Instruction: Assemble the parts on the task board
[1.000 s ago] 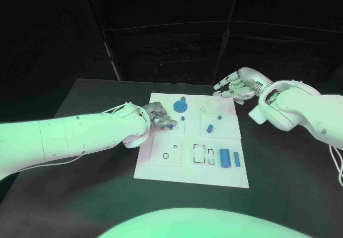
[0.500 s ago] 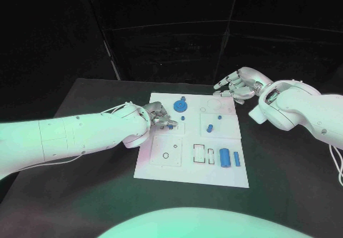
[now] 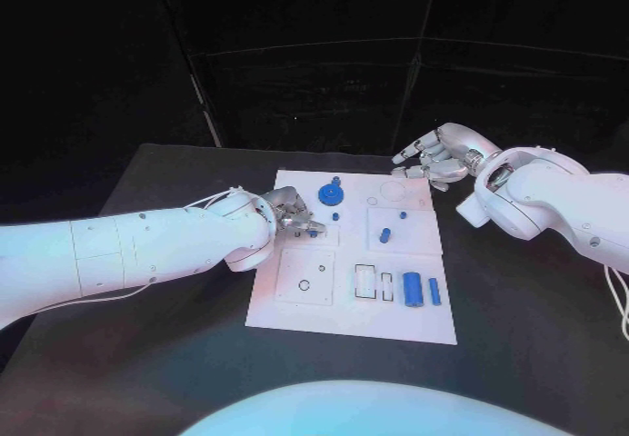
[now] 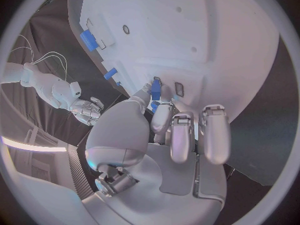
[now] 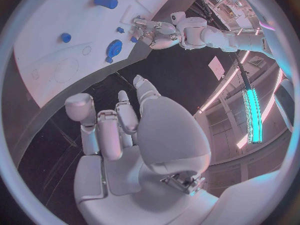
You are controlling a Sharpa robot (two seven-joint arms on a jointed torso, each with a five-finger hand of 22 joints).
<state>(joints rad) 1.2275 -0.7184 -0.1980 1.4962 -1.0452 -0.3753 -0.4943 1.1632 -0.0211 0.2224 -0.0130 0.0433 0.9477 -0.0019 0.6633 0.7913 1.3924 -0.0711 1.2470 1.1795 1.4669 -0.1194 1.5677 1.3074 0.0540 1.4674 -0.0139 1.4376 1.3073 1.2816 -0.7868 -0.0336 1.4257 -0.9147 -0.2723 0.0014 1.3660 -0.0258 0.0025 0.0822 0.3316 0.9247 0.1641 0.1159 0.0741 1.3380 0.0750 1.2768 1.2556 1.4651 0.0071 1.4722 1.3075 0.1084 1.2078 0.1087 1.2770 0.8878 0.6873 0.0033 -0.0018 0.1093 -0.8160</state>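
The white task board (image 3: pixel 344 313) lies mid-table. My left hand (image 3: pixel 291 215) rests over its left column and pinches a small blue part (image 3: pixel 312 233) between thumb and finger, low against the board; the left wrist view shows that part (image 4: pixel 155 90) at the fingertips, touching the board (image 4: pixel 212 40). My right hand (image 3: pixel 434 156) hovers beyond the board's far right corner, fingers loosely apart and holding nothing; the right wrist view shows the same hand (image 5: pixel 119 130) beside the board (image 5: pixel 44 45). A round blue part (image 3: pixel 329 193) stands near the far edge.
Other blue parts sit on the board: a short peg (image 3: pixel 384 235), a thick cylinder (image 3: pixel 412 289) and a slim bar (image 3: pixel 434 291) at the near right. Empty slots (image 3: pixel 365 281) lie beside them. Black table (image 3: pixel 157 345) surrounds the board.
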